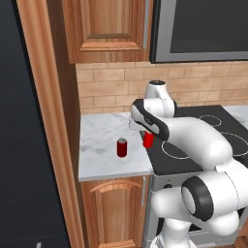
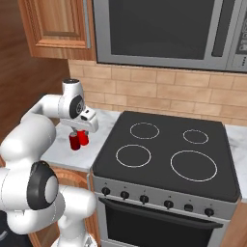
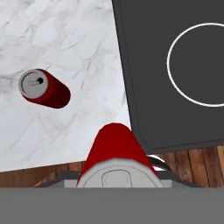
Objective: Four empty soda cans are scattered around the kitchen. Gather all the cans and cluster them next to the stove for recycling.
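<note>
Red can (image 3: pixel 114 151), nearest the hand camera: gripped in closed jaws, top partly hidden by the gripper (image 1: pixel 147 137), held above the marble surface (image 1: pixel 104 145) beside the stove (image 2: pixel 164 149). Second red can (image 1: pixel 122 147): upright on that surface, apart.

Even, bright, rendered light in every view, soft faint shadows, no glare, slightly coarse, pixelated edges.
</note>
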Robot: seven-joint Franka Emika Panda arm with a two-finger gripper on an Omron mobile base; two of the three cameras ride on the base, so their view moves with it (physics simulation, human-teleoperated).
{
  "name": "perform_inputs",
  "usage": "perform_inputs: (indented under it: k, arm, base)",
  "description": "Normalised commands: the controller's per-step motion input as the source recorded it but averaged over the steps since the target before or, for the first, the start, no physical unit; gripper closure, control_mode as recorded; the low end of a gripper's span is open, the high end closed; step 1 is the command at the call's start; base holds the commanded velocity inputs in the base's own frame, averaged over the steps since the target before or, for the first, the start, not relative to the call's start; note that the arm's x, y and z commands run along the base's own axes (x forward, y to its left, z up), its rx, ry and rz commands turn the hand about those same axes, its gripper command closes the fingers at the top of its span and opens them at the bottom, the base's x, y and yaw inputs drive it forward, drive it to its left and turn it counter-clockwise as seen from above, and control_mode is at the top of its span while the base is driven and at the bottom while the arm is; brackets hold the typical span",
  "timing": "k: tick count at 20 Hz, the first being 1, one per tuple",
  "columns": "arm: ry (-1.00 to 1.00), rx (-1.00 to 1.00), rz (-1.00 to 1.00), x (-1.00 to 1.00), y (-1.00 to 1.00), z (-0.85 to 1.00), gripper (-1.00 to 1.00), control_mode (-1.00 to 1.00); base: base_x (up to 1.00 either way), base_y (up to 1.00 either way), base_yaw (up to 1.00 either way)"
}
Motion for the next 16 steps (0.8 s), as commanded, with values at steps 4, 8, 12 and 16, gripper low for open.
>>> perform_inputs:
  k: [4,8,12,16]
  arm:
    - [0.0,0.0,0.0,0.0,0.0,0.0,1.0,1.0]
    - [0.0,0.0,0.0,0.0,0.0,0.0,1.0,1.0]
    - [0.0,0.0,0.0,0.15,0.0,-0.1,1.0,-1.0]
    - [0.0,0.0,0.02,0.27,0.0,-0.16,1.0,-1.0]
  base:
    - [0.05,0.0,0.01]
    - [0.0,0.0,0.0]
    - [0.0,0.0,0.0]
    - [0.0,0.0,0.0]
